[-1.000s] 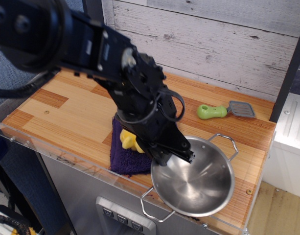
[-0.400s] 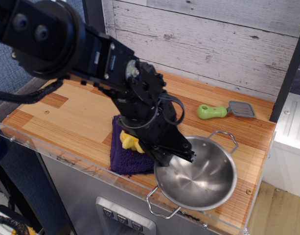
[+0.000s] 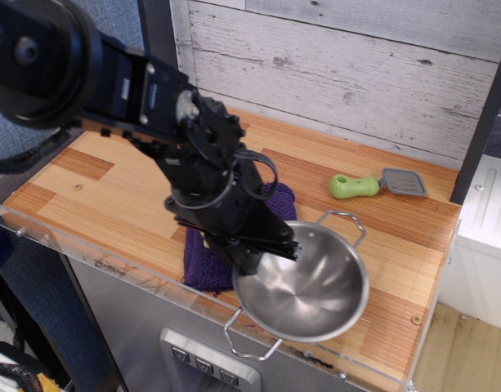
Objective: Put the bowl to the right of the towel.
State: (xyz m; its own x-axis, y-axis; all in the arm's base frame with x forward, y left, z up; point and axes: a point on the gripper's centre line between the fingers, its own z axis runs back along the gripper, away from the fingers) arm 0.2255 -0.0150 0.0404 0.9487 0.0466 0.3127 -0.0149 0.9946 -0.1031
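Note:
The shiny steel bowl (image 3: pixel 307 286) with two wire loop handles hangs tilted over the front right part of the wooden table (image 3: pixel 103 184). My black gripper (image 3: pixel 265 249) is shut on the bowl's left rim and holds it up. The dark purple towel (image 3: pixel 199 263) lies under and behind my arm. Only its front left corner and a back corner show. The bowl's left edge overlaps the towel's right side in this view.
A green-handled tool (image 3: pixel 354 186) with a grey head (image 3: pixel 404 181) lies at the back right. A clear plastic lip (image 3: pixel 111 265) runs along the table's front edge. A plank wall stands behind the table. The yellow duck is hidden behind my arm.
The bowl has shifted left with my gripper, tilting more. My arm now covers the yellow duck on the towel.

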